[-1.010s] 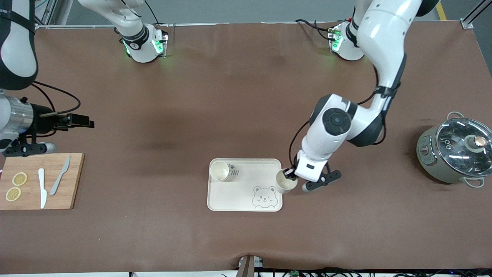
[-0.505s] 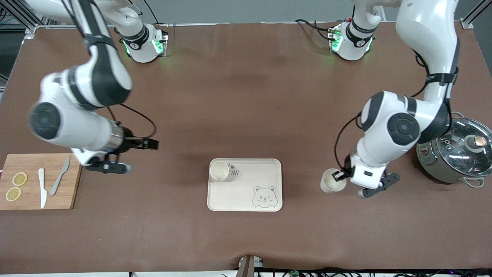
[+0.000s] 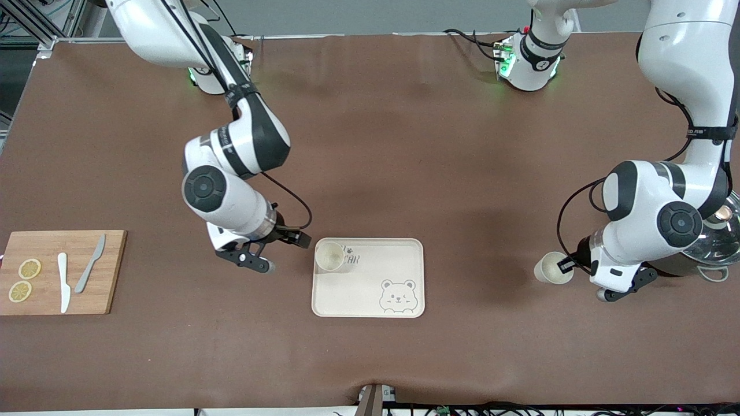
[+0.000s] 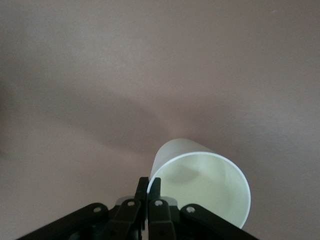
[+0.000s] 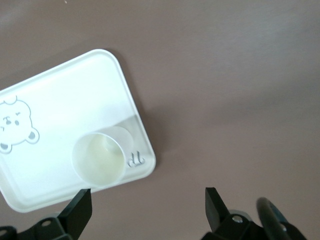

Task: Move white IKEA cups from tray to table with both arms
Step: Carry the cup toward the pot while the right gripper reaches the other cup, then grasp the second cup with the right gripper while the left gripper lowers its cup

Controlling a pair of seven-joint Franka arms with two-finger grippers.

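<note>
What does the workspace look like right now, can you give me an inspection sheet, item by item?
Surface: brown table, covered by a mat.
Job's things: one white cup stands upright in a corner of the bear-printed tray; the second cup is held off the tray, toward the left arm's end of the table.
Clutter: cutting board with two lemon slices and two knives; pot with glass lid, partly hidden by the left arm.
Grippers: left gripper shut on the second cup's rim; right gripper open, beside the tray.
Cables: black cables run along both arms.
Surroundings: nothing seen.
</note>
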